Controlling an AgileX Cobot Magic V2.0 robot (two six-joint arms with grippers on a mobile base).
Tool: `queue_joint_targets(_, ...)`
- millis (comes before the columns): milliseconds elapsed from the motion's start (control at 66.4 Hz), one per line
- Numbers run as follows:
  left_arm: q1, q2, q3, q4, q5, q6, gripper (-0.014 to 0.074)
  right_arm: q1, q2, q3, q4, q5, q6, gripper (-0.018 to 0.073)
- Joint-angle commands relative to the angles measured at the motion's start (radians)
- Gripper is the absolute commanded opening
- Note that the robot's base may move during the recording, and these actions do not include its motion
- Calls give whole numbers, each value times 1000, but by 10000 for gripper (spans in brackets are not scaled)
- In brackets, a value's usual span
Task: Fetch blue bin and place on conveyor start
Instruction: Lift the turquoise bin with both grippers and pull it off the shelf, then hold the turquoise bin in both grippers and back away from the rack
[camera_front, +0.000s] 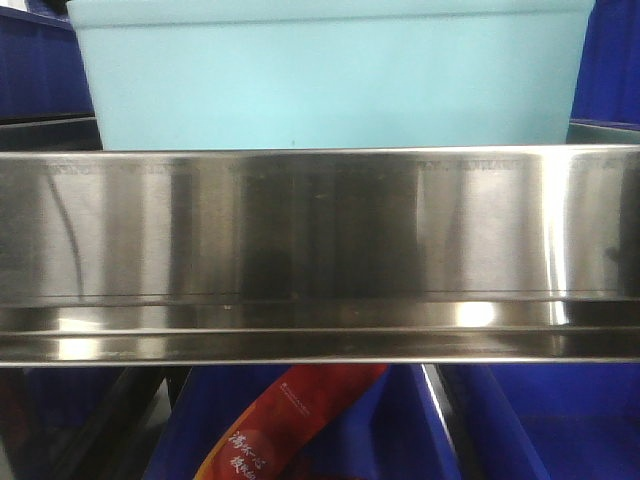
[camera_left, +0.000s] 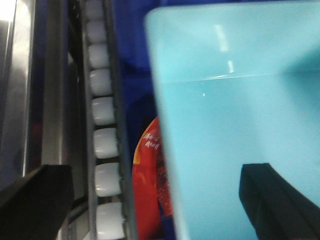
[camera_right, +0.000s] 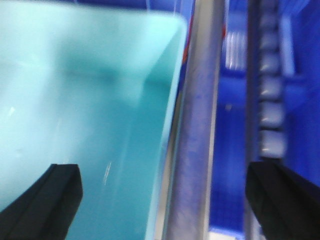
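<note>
The blue bin (camera_front: 330, 75), a plain light turquoise tub, stands on the shelf behind a steel rail. In the left wrist view its open inside (camera_left: 240, 125) fills the right half. My left gripper (camera_left: 157, 205) is open and straddles the bin's left wall, with one dark finger (camera_left: 277, 200) inside the tub and the other (camera_left: 35, 200) outside. In the right wrist view the blue bin (camera_right: 85, 110) lies at the left. My right gripper (camera_right: 165, 205) is open across its right wall, one finger (camera_right: 45, 200) inside and one (camera_right: 282, 200) outside. The conveyor start is out of view.
A shiny stainless-steel shelf rail (camera_front: 320, 250) crosses in front of the tub. Dark blue bins (camera_front: 610, 60) flank it and sit below. A red snack packet (camera_front: 290, 420) lies on the lower level. A track of white rollers (camera_left: 102, 125) runs beside the tub's left side.
</note>
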Motion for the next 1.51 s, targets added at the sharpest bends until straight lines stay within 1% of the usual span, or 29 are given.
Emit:
queue_joint_targets(0,7,25,-8,-36,-9,24,569,2,34,-10,2,-24,2,568)
queue_joint_targets(120,7,60,-8,-47,-9,29,569,2,80,-10,2,-35,2,568)
queue_joint_targets(196,7,79,-8,-55,-9,29,569,2,103,-10,2,-43,2,542)
queue_joint_targets(271,7,91,-8,-63,-6,29,564,2,118,-10,2,-47,2,473)
queue_joint_targets(346,7,90,-8,-71,0,29,521,2,125,-10,2,-47,2,345)
queue_joint_targets(407,7,90,-8,-79,3,29,433,2,126,-10,2,-47,2,206)
queue_joint_targets(437,7,90,-8,-82,3,29,369,2,126,-10,2,-47,2,130)
queue_joint_targets(467,7,90,-8,-84,3,29,275,2,126,-10,2,-47,2,52)
queue_joint_targets(482,7,90,-8,-84,3,29,255,2,126,-10,2,-47,2,14)
queue_joint_targets(497,7,90,-8,-84,5,29,213,2,126,-10,2,-47,2,-23)
queue_joint_targets(512,7,90,-8,-88,7,29,146,2,126,-10,2,-47,2,-78)
queue_joint_targets(527,7,90,-8,-88,11,29,97,2,126,-10,2,-47,2,-114)
queue_joint_targets(542,7,90,-8,-91,15,29,45,2,126,-10,2,-47,2,-148)
queue_joint_targets(557,7,90,-8,-91,20,29,-8,2,126,-10,2,-47,2,-165)
queue_joint_targets(572,7,90,-8,-91,22,29,-64,2,126,-10,2,-47,2,-165)
queue_joint_targets(602,7,90,-8,-91,22,32,-109,2,126,-10,2,-44,2,-157)
queue_joint_targets(828,7,48,-8,-91,50,32,-111,2,79,-10,2,-7,2,-153)
queue_joint_targets(1100,5,-128,-8,-102,32,32,-111,4,-99,-10,2,-7,2,-153)
queue_joint_targets(1310,-36,-259,-8,-102,-15,32,-111,4,-236,-10,11,-16,2,-153)
queue_joint_targets(1491,-69,-287,-8,-95,-70,32,-111,4,-278,-10,14,-38,2,-153)
